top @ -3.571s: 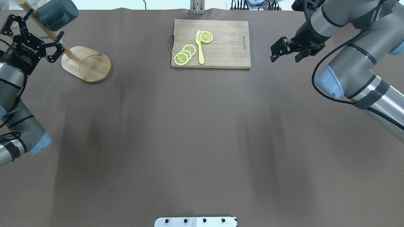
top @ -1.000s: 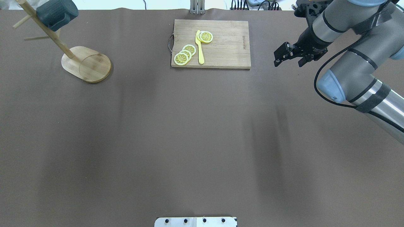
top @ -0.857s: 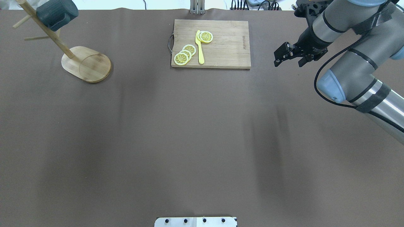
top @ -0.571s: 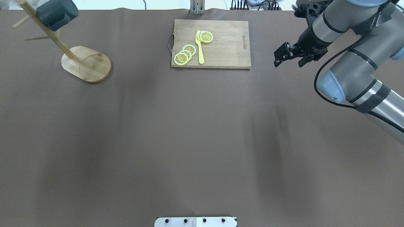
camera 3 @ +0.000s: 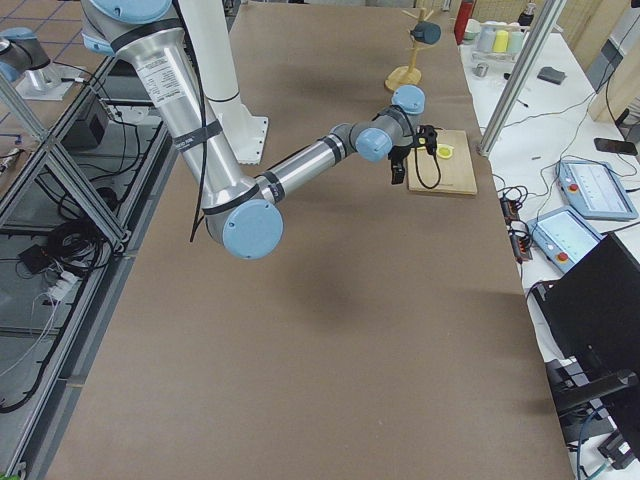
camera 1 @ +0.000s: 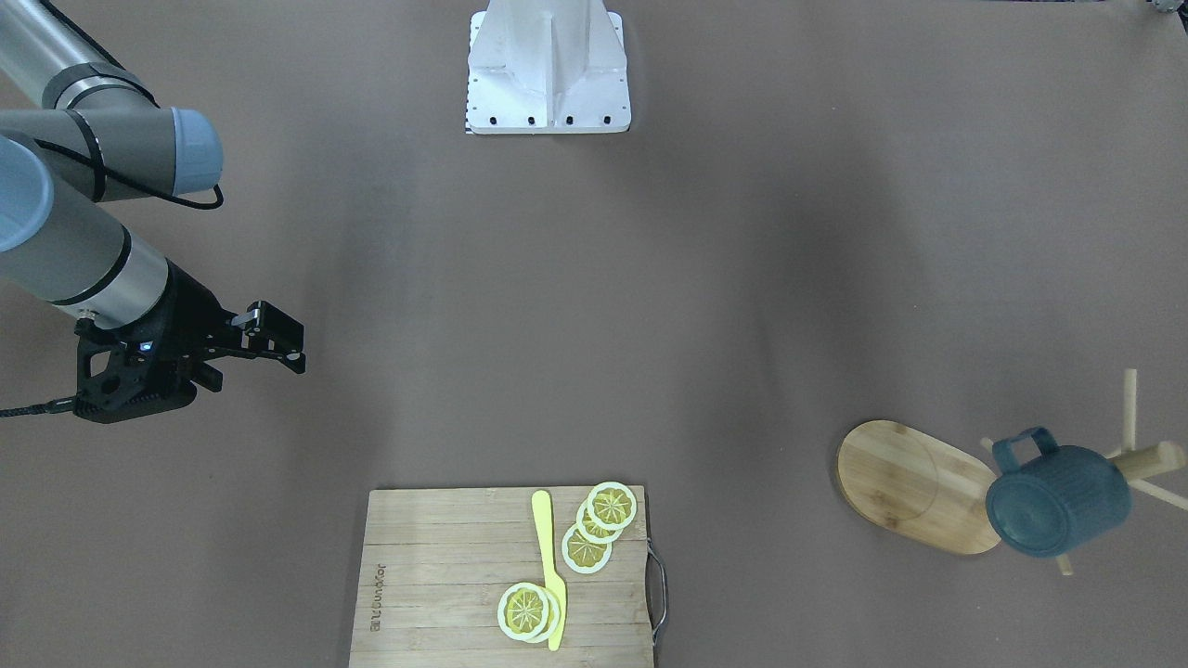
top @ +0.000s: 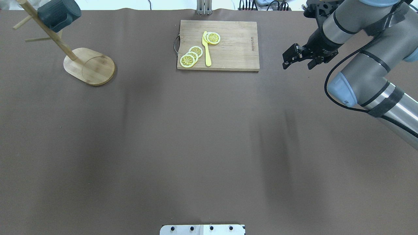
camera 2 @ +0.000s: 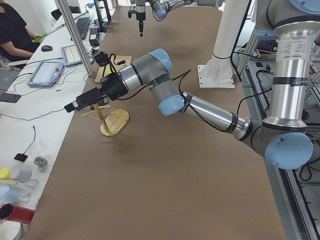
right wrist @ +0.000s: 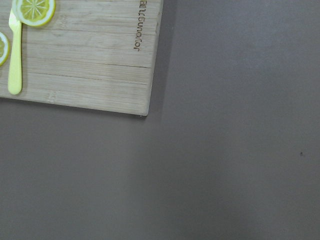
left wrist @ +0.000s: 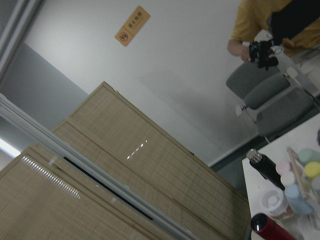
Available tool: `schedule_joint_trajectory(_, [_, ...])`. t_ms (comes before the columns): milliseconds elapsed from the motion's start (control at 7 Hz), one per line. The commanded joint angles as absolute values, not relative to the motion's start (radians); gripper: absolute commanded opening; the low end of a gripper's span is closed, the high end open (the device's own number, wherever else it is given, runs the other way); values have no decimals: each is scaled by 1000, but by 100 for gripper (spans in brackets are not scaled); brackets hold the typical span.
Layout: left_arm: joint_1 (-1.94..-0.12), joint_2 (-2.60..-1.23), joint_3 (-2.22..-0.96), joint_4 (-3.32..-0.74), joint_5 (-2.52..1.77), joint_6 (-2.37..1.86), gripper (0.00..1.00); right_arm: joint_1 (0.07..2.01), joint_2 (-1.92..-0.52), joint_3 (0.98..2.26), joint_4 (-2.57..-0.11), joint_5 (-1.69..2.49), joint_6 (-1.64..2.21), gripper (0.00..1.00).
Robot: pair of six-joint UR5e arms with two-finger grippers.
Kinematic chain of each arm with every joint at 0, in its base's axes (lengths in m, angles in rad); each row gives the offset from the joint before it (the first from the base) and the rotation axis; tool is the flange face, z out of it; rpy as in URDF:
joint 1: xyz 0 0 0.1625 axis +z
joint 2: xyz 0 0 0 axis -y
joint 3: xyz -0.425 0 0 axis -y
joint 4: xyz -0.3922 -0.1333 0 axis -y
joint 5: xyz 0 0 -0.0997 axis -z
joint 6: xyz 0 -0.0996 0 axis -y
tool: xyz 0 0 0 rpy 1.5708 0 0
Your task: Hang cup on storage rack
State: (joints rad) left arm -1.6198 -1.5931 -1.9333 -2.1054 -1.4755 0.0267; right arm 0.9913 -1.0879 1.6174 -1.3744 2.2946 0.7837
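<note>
We found the cup (camera 1: 1058, 501) already up on the rack (top: 89, 67), off the desk (top: 196, 147). It hung tipped on its side from one of the upper pegs. In the front-facing view the loop of its handle sat over a peg whose tip just showed beyond it. No hand touched the cup, and the rack's oval base lay flat on the desk near the far corner on our left side.

Our right hand (top: 297, 62) hovered above bare desk just beside the cutting board (top: 235, 45), well apart from the rack. Its fingers were spread and nothing was between them. The board carried lemon slices (top: 187, 60) and a yellow knife (top: 206, 52), none of which belonged to the job.

Our left hand (camera 2: 75, 104) showed only in the side view from the desk's left end, raised in the air with the rack behind it in that picture. Its fingers were spread, but we could not tell from there how near it stood to the rack. Its wrist camera looked out at the room and not at the desk.

We judged the hanging itself as done. What seemed left was only to see that the cup sat steady on its peg and to bring both arms clear.
</note>
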Motion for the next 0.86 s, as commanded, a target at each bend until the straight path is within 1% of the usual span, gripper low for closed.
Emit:
schedule_joint_trajectory(0, [-1654,-1607,-1886,-1822,-1760,87,98,1002,-1097,1611,-1376,2293,778,99])
schedule_joint_trajectory(143, [-1652,-1641,-1823,-1692,-1925,87,98,1050,-1098,1606,-1394,2305,770,99])
schedule_joint_trajectory(286, [-1643,-1666,-1765,-1636,-2038,86,98,1107,-1129,1605,-1396,2336,764,99])
schedule_joint_trajectory(571, [-1589,-1666,-1706,-1628,-2054,78,98,1237,-1225,1615,-1431,2416,636,99])
schedule_joint_trajectory(714, [-1588,-1666,-1700,-1626,-2057,72,98,1261,-1265,1618,-1541,2390,482,100])
